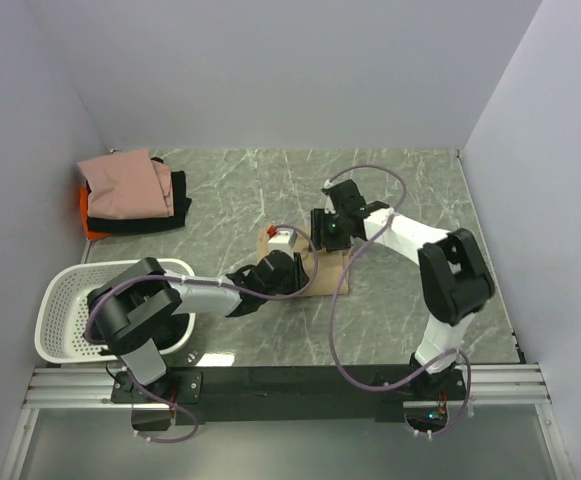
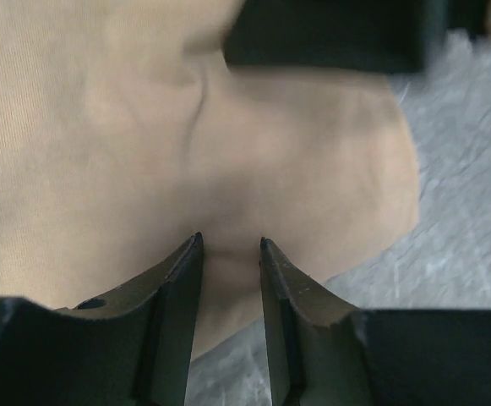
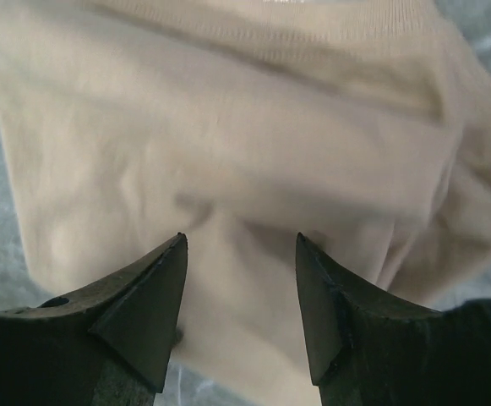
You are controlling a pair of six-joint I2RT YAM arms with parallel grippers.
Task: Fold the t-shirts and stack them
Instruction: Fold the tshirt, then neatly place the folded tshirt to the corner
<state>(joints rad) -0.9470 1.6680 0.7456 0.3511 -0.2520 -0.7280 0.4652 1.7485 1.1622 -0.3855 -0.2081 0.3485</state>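
Black fingertips of the left claw (image 2: 230,241) stand a little apart, low over the tan t-shirt (image 2: 101,127). They clamp nothing that I can make out, and a crease runs up the cloth from the gap. Beside it, the right claw (image 3: 240,238) is spread wider and empty, poised over the same shirt with the ribbed collar on its far side.

This shirt lies near the middle of the table (image 1: 410,180), drawn into a small packet between the two claws. At the far left corner sits a folded pile: pink t-shirt (image 1: 125,185) on top, black t-shirt (image 1: 175,205) under it, orange t-shirt (image 1: 88,215) lowest. A white basket (image 1: 65,300) stands at the near left edge.

Three shirts look finished. The tan one seems partly folded and not yet on the pile.
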